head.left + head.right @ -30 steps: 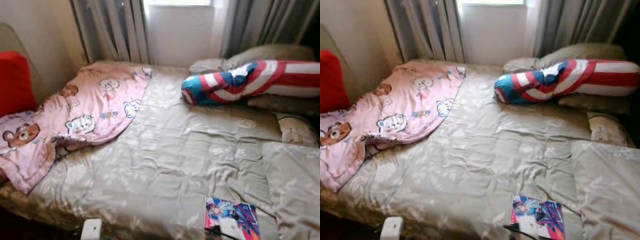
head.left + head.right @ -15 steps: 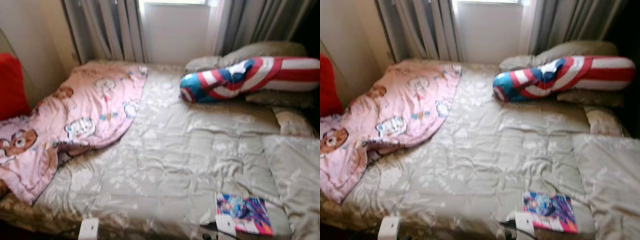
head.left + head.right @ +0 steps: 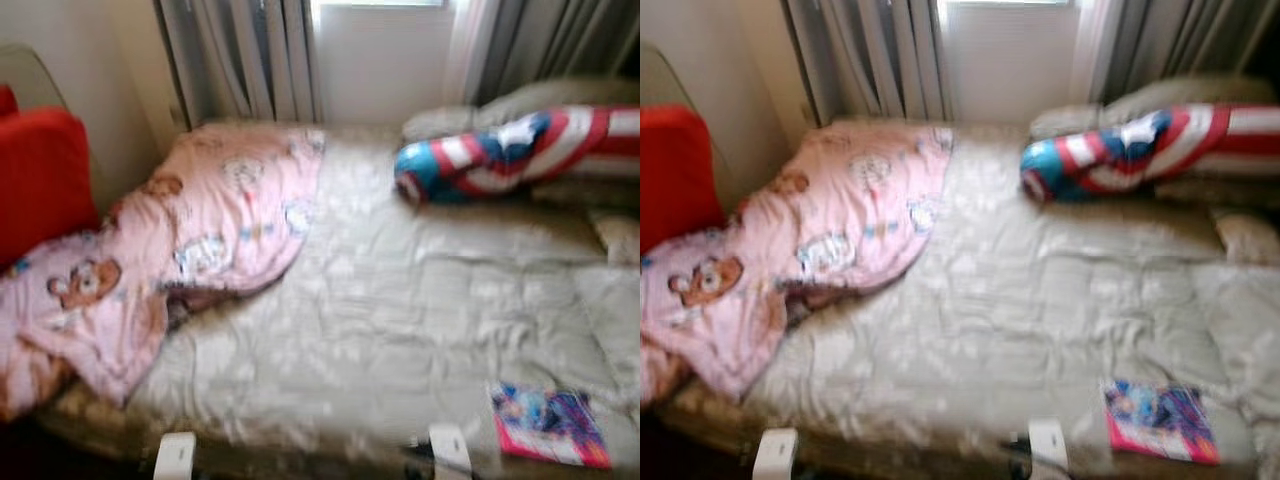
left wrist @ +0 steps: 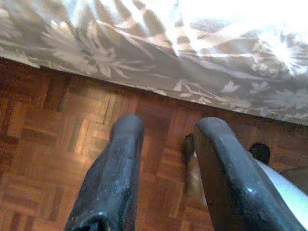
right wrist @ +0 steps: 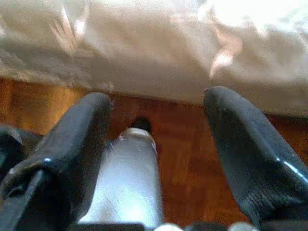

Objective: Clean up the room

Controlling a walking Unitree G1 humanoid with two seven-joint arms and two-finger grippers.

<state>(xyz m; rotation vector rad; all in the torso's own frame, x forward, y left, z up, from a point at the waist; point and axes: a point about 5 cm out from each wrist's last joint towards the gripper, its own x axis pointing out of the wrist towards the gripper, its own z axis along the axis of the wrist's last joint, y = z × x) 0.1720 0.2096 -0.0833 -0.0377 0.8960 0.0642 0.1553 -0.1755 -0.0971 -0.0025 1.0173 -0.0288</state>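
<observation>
Swinging left, our view pulls the magazine [image 3: 551, 424] rightward. Both pincers, left [image 4: 166, 144] and right [image 5: 156, 130], hang released over the floor [image 4: 57, 144], idle while we walk.

Pink cartoon-print blanket [image 3: 190, 245], crumpled over the bed's [image 3: 400, 320] left side, one end spilling off the near left corner beside a red cushion [image 3: 40, 175]. Red, white and blue bolster [image 3: 500, 155], lying lengthwise at the far right against beige pillows [image 3: 520, 100]. Bright pink-and-blue magazine [image 3: 550, 425], flat on the near right edge of the pale floral bedspread. Blurred throughout; print details unreadable.
</observation>
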